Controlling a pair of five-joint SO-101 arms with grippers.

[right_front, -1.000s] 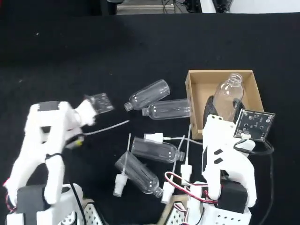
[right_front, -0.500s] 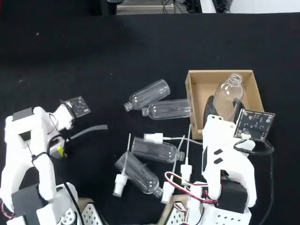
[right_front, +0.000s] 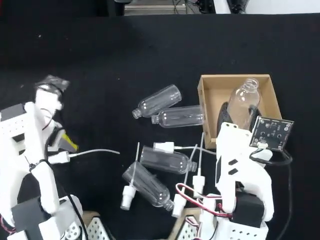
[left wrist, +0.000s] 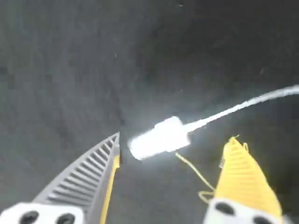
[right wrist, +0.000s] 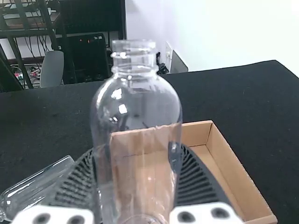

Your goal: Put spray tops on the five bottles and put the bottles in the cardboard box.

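Change over the last second: the left arm has shifted a little further out toward the 9 o'clock edge of the high view, taking the spray top (right_front: 59,158) with it; its dip tube now trails toward 3 o'clock across the cloth. The left gripper (left wrist: 174,139) stands with fingers spread wide, the top lying between them and clamped by neither, so far as the wrist view shows; judged released, or not yet re-taken. The right arm has not moved; the right gripper (right wrist: 138,156) is clenched on an upright bottle (right wrist: 135,116), neck open and uncapped, held over the cardboard box (right_front: 212,95) at 2 o'clock. Finding: the top has gone farther from the bottle it would fit, so capping is no nearer; no bottle is capped. Four loose bottles (right_front: 167,160) lie on their sides from centre to 6 o'clock; four loose spray tops (right_front: 198,182) lie among them. Surface: black table (right_front: 150,45), cloth-covered and matte. Room: the right wrist view shows a white wall (right wrist: 224,28), a rack (right wrist: 28,28) hung with cables and a grey chair back (right wrist: 51,67) beyond the table.
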